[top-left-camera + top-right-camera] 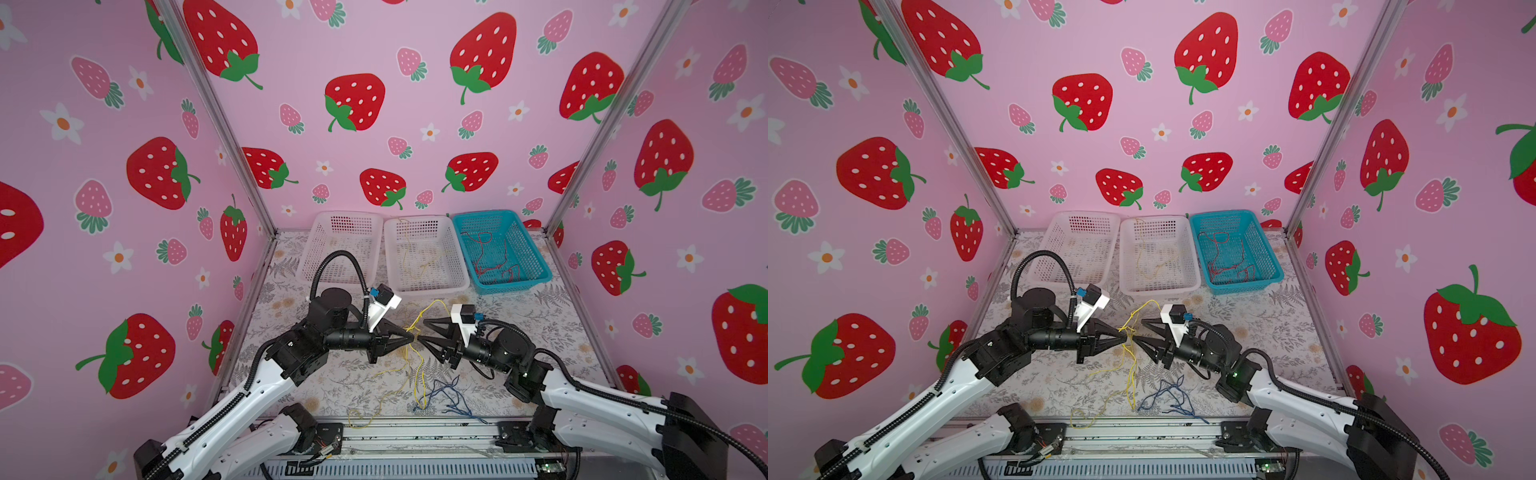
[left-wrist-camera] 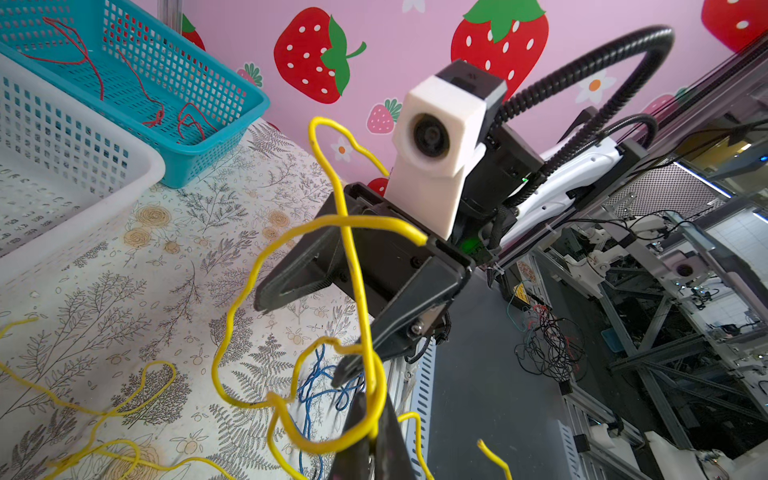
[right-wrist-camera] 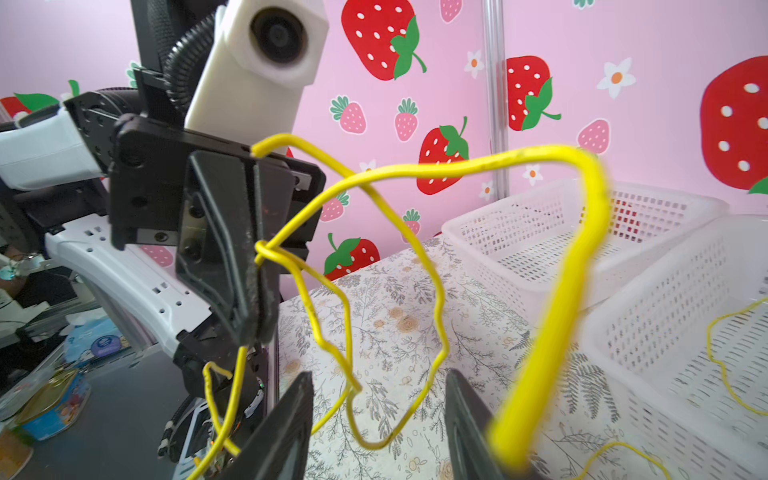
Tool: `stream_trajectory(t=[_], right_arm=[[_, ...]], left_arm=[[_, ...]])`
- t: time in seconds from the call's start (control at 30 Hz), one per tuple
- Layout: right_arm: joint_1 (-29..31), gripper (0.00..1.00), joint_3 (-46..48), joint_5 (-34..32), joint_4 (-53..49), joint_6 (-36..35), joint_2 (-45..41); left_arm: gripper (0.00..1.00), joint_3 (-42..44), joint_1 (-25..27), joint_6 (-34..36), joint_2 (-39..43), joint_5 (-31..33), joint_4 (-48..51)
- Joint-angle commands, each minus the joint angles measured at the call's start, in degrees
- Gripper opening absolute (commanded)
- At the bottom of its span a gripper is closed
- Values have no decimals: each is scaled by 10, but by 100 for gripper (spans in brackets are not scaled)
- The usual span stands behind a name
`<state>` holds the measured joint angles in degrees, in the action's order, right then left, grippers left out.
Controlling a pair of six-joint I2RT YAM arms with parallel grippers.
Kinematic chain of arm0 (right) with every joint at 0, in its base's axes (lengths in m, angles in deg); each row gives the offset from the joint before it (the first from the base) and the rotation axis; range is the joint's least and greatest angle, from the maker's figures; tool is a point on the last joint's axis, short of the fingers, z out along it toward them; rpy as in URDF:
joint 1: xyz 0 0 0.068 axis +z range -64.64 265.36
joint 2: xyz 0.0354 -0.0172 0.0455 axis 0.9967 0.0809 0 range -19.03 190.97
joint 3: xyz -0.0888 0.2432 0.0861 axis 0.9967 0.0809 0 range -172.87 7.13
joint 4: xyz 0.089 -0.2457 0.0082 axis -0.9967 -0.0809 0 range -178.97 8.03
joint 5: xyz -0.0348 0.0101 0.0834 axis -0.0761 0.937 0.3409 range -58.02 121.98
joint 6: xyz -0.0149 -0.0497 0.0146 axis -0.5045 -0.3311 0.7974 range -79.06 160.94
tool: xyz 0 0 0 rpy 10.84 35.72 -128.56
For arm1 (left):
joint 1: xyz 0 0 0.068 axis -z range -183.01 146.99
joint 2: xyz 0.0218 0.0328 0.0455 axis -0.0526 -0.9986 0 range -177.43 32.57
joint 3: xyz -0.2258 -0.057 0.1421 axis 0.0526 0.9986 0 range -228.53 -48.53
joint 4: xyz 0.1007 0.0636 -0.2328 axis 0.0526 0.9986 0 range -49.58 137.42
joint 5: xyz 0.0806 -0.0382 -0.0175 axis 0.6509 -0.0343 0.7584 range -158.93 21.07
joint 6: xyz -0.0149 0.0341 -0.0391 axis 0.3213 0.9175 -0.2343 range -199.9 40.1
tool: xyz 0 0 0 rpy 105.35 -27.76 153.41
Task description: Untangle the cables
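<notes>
At the upper left of the table (image 1: 548, 328) in a top view stands a white basket (image 1: 350, 214). Below it the left gripper (image 1: 412, 338) points to the centre, jaws pressed together, pinching the yellow cable (image 3: 559, 324) at a kink. From there the cable arches up over the right gripper's fingers and also hangs to the table, trailing to the lower centre. A middle basket (image 1: 417, 219) behind holds a yellow strand (image 3: 709, 345). The right gripper (image 1: 421, 331) faces the left one, nearly tip to tip, its fingers spread; in the left wrist view cable loops cross in front of them, but I cannot tell whether they touch. At the lower centre a blue cable (image 2: 308, 395) lies tangled just beside the yellow tail. At the upper right a teal basket (image 1: 486, 213) holds a red cable (image 2: 156, 119).
</notes>
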<state>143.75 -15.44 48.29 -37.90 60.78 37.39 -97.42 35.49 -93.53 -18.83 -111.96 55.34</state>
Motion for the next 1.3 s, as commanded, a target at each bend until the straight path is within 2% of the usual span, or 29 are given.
stream_trajectory(t=[0.0, 0.27, 0.4, 0.7, 0.77, 0.97, 1.27], right_arm=[[3, 49, -23, -30, 26, -18, 4], [10, 37, -41, -22, 38, -21, 31], [15, 26, -41, -30, 36, -24, 33], [20, 6, -42, -49, 31, -23, 25], [21, 0, -44, -67, 26, -15, 22], [23, 0, -41, -138, 9, 8, 0], [20, 0, -57, -309, -99, 22, -54]], left_arm=[[0, 2, -2, -4, -2, -26, -14], [0, 2, -2, 2, 0, -28, -12], [0, 4, -2, 4, 1, -27, -10], [0, 4, -2, 11, -3, -25, -2], [0, 5, -2, 12, -3, -22, 1], [0, 5, -2, 16, -5, -23, 15], [0, -5, -2, 51, -4, -9, 79]])
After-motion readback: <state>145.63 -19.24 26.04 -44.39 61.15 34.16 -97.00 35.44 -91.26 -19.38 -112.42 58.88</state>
